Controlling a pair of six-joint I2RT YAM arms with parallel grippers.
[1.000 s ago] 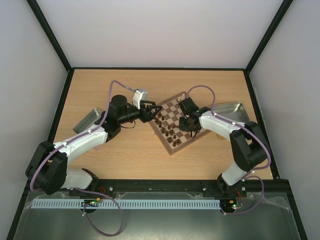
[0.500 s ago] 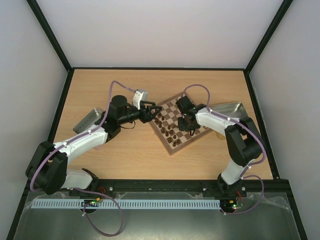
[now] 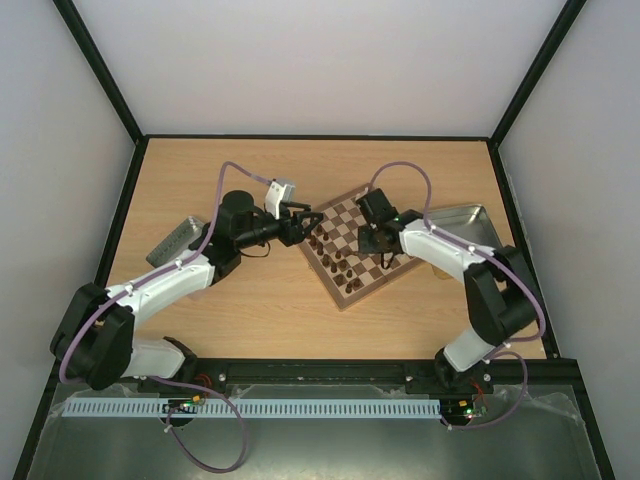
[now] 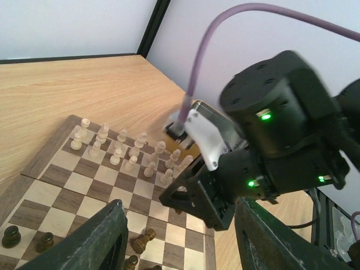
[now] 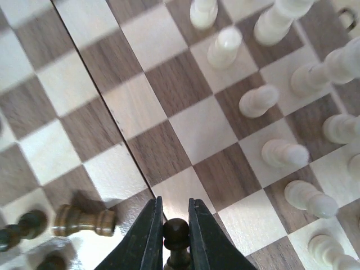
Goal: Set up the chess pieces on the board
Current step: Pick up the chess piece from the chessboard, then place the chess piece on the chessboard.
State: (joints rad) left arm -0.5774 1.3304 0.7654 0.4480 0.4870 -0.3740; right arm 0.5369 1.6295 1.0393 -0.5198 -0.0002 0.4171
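Light wooden table (image 3: pixel 250 300) fills the floor of a white-walled enclosure, and a small wooden chessboard (image 3: pixel 345 296) with dark brown and tan squares lies just right of the frame's centre in the top view, turned so that one corner points to the bottom edge. A grey metal tin (image 3: pixel 178 238) sits at the left of the table and a shallow silver tray (image 3: pixel 465 218) at the right, just beyond the board. The left gripper (image 3: pixel 308 222) hovers at the board's left corner with its jaws about half apart and nothing between them. The right gripper (image 5: pixel 175 202) is over the board's middle, its two fingers pinched on a dark brown pawn (image 5: pixel 176 235) at the bottom centre of the right wrist view. Beside it, at the lower left of that view, a dark brown turned piece (image 5: pixel 84 220) lies on its side on a light square. Cream-white pieces (image 5: pixel 261 101) stand in two rows down the right of that frame. In the left wrist view more dark brown pieces (image 4: pixel 11 236) stand at the lower left corner.
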